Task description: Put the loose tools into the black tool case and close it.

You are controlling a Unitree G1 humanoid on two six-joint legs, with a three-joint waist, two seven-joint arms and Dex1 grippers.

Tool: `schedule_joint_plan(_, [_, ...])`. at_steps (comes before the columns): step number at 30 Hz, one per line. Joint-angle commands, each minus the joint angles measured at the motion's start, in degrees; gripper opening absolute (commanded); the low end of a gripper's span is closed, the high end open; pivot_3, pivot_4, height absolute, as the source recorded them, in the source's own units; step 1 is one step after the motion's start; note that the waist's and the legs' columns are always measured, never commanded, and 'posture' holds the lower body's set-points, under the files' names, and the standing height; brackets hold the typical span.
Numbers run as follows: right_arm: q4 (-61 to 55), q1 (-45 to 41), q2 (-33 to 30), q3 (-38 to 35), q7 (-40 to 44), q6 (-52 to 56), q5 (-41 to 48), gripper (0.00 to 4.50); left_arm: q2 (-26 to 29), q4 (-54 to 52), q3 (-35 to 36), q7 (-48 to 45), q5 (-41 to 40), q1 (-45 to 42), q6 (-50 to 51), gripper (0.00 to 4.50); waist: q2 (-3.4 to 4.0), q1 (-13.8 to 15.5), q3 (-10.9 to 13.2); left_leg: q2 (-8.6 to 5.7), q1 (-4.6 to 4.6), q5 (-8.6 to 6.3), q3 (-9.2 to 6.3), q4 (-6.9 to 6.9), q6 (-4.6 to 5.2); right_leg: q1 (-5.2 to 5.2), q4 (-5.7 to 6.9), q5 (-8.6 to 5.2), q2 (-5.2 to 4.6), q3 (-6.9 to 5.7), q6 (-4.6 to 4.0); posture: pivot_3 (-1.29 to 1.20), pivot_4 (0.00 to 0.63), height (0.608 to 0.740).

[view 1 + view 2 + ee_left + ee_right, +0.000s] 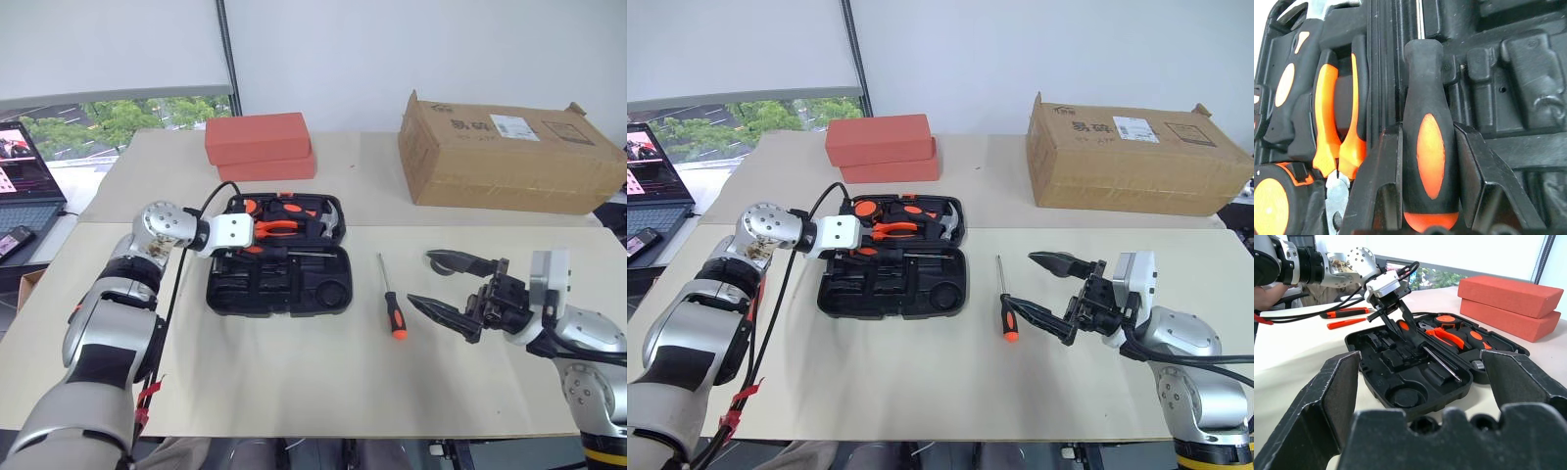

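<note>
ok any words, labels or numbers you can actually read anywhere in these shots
None can be read.
Brown cardboard box: dark printed characters near its top left edge, too blurred to read.
Same box: white sticker label, print too small to read.
Open laptop screen: a picture, no legible text.
Black moulded plastic tool case: no lettering visible.

We can read no words or numbers anywhere. The cardboard box [509, 155] carries a white label [514, 126] and dark printed marks, both too small for us to read.

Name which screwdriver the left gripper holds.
The screwdriver over the open tool case, clamped in the left gripper. The other screwdriver lies loose on the table.
</note>
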Motion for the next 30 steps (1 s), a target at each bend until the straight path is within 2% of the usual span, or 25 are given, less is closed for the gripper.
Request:
schedule_joint_plan(1, [-1.5, -0.5, 0.0, -1.5, 0.0, -1.6, 0.7, 4.50, 1.7, 0.9, 0.1, 0.6, 1.1, -1.7, 0.3, 0.96, 0.00, -0.1, 0.0, 0.00, 0.00, 0.00, 0.00, 0.00, 0.00, 0.00, 0.01, 0.00, 0.00, 0.00, 0.00, 0.00, 0.150, 0.711])
schedule_joint_plan(19, [-0.1, -0.1, 0.9, -1.1, 1.0, -3.6, -0.1, 4.50, 2.9, 1.6, 0.8, -3.8, 0.6, -2.5, 2.3, 0.96, 0.00, -0.5, 0.0, -0.01, 0.00, 0.05, 0.00, 0.01, -0.09, 0.00, 0.02, 0.00, 0.00, 0.01, 0.00, 0.00, 0.150, 0.711])
schedule_joint_plan(20, [-0.1, 0.0, 0.9, -1.1, 1.0, -3.7, -0.1, 4.50, 2.8, 1.7, 0.9, -3.8, 0.6, -2.5, 2.6, 1.96, 0.00, -0.5, 0.0, -0.01, 0.00, 0.12, 0.00, 0.01, -0.21, 0.00, 0.02, 0.00, 0.00, 0.01, 0.00, 0.00, 0.150, 0.711])
schedule_joint_plan(21, [0.0, 0.1, 0.9, -1.1, 1.0, -3.8, -0.1, 4.50, 2.7, 1.6, 0.9, -2.3, 0.9, -2.6, 2.1, 2.05, 0.00, -0.5, 0.0, -0.01, 0.00, 0.14, 0.00, 0.01, -0.23, 0.01, 0.02, 0.00, 0.00, 0.01, 0.00, 0.00, 0.150, 0.711])
schedule_joint_plan(24, [0.0, 0.2, 0.9, -1.1, 1.0, -3.9, -0.1, 4.50, 2.2, 1.5, 1.2, 3.2, 1.8, -3.3, 1.3, 3.14, 0.00, -0.5, 0.0, -0.01, -0.02, 0.14, 0.00, 0.01, -0.23, 0.00, 0.02, 0.00, 0.00, 0.01, 0.00, 0.00, 0.150, 0.711])
schedule_joint_plan(27, [0.1, 0.2, 0.7, -1.1, 1.0, -3.8, -0.1, 4.50, 2.1, 1.0, 3.0, 3.9, 0.2, -4.2, 0.7, 4.08, 0.00, -0.4, 0.0, -0.02, -0.03, 0.14, -0.03, 0.01, -0.23, 0.00, 0.01, 0.00, 0.00, 0.01, 0.00, 0.00, 0.150, 0.711])
schedule_joint_plan(30, [0.2, 0.2, 0.6, -1.1, 1.1, -3.8, -0.1, 4.50, 2.2, 0.2, 5.4, 2.3, -2.5, -5.2, 1.0, 4.08, 0.00, -0.4, 0.0, -0.02, -0.03, 0.14, -0.03, 0.01, -0.23, 0.00, 0.01, 0.00, -0.01, 0.01, 0.00, 0.00, 0.150, 0.711])
